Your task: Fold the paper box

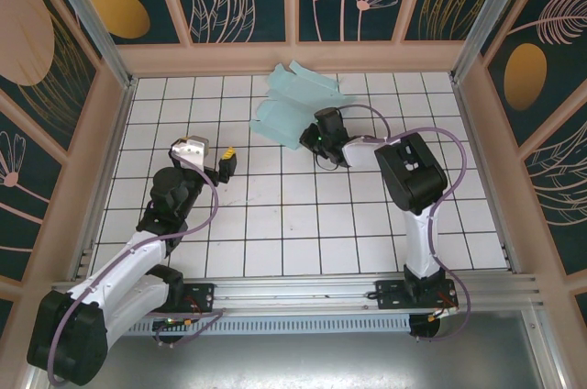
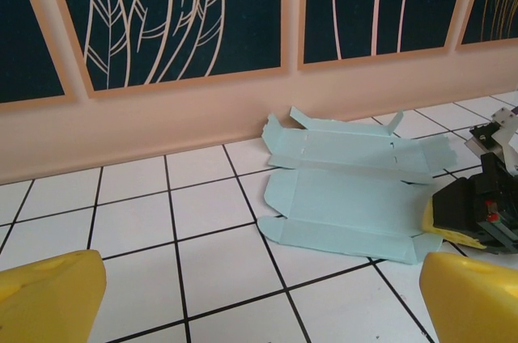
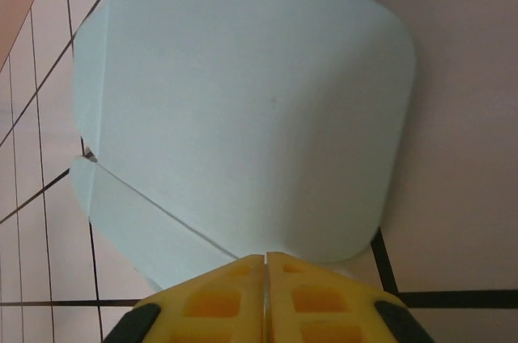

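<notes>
Entry: fold the paper box, start of first fold.

- The paper box [image 1: 298, 105] is not yet folded. It lies as a flat creased cut-out on the tiled floor [image 1: 303, 215], just in front of the back wall [image 1: 293, 57]. The small flaps on its wall-side edge stand up a little.
- My right gripper [image 3: 265, 290] has its jaws nearly together, with a small gap between the yellow tips. The tips meet the rounded rim of the end flap on the side of the sheet away from the back wall. The card lies face-on below them, so I judge nothing is held.
- Probable reason: shut fingers make one blunt wedge, good for nudging or getting under a thin flap that open fingers would straddle.
- My left gripper [image 1: 227, 162] is spread as wide as it goes and is empty. It sits farther from the back wall than the sheet and points at it, likely ready to pin the base panel.
- Risk: light card may slide toward the back wall instead of hinging on its crease.
</notes>
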Robot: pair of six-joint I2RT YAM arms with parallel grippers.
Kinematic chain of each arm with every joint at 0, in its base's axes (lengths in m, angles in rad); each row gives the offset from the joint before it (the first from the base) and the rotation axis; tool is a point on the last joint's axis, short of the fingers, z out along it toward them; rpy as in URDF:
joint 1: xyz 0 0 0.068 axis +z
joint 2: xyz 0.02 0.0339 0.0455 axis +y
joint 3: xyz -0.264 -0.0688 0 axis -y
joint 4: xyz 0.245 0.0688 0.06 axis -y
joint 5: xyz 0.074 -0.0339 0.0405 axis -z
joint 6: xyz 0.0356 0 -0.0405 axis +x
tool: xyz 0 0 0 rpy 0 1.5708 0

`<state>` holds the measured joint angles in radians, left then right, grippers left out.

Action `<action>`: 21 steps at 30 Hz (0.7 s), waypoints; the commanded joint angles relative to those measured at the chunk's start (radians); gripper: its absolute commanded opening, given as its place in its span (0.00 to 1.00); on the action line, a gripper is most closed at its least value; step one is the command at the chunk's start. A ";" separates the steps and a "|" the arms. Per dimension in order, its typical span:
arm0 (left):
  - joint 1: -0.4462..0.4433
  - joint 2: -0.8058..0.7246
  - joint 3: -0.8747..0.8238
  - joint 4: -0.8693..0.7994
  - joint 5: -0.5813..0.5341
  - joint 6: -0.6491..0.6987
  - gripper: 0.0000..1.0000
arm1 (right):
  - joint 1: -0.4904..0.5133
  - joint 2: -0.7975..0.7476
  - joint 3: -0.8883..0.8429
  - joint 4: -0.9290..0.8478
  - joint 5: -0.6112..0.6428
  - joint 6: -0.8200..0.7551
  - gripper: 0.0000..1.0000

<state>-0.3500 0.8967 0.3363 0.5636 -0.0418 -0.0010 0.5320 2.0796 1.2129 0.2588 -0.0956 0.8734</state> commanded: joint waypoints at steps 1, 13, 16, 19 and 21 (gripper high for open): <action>-0.006 0.005 -0.014 0.007 -0.010 -0.007 0.99 | 0.010 -0.021 -0.007 -0.013 0.012 0.002 0.06; -0.006 0.025 -0.007 0.018 0.014 -0.025 0.99 | 0.153 -0.167 -0.202 0.065 0.106 0.101 0.01; -0.006 0.025 -0.005 0.013 0.020 -0.029 0.99 | 0.224 -0.219 -0.261 0.088 0.169 0.133 0.04; -0.006 0.024 0.000 0.011 0.022 -0.037 0.99 | 0.273 -0.274 -0.293 0.091 0.207 0.116 0.26; -0.007 0.026 0.003 0.012 0.017 -0.047 0.99 | 0.275 -0.321 -0.315 0.085 0.234 0.080 0.43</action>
<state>-0.3500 0.9211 0.3328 0.5640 -0.0338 -0.0212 0.8082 1.8404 0.9203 0.3107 0.0422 0.9676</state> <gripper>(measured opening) 0.988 0.391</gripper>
